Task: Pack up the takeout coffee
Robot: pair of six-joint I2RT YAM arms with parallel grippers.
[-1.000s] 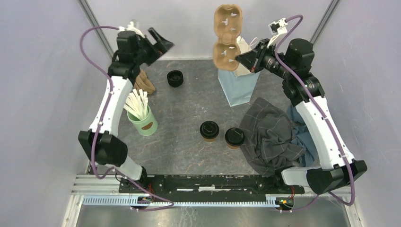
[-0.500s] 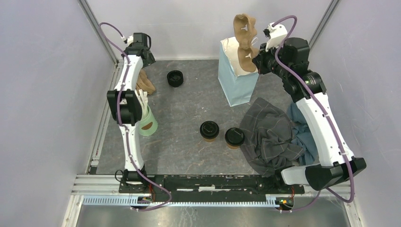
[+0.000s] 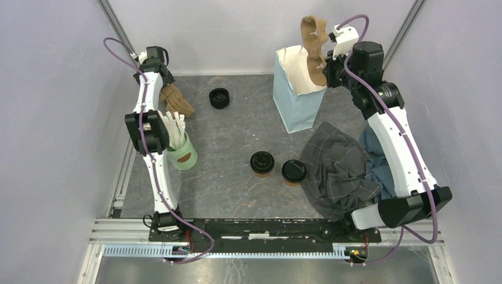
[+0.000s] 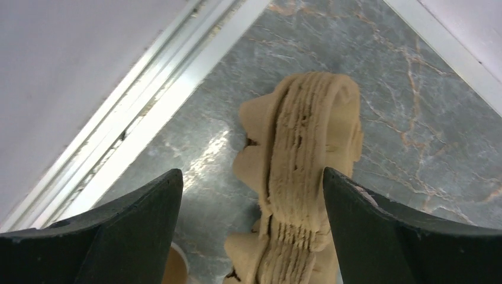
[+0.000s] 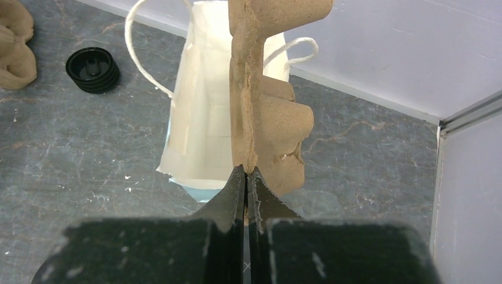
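Note:
Two brown paper cups with black sip lids (image 3: 261,163) (image 3: 293,171) stand side by side at the table's middle front, away from both grippers. My right gripper (image 3: 324,70) (image 5: 245,173) is shut on the edge of a brown pulp cup carrier (image 3: 314,42) (image 5: 266,89). It holds the carrier on edge above the open mouth of a blue paper bag (image 3: 299,103) (image 5: 201,118). My left gripper (image 3: 158,70) (image 4: 251,177) is open at the back left, its jaws wide on either side of a stack of pulp carriers (image 3: 176,99) (image 4: 308,165), above it.
A stack of black lids (image 3: 219,98) (image 5: 92,70) lies at the back middle. A green cup of white sticks (image 3: 180,151) stands at the left, close by the left arm. A crumpled grey cloth (image 3: 340,171) lies right of the cups. Walls close in on three sides.
The left arm swung from high at the back down to the far left, over the carrier stack. The right gripper turned its carrier on edge and moved it over the bag's mouth.

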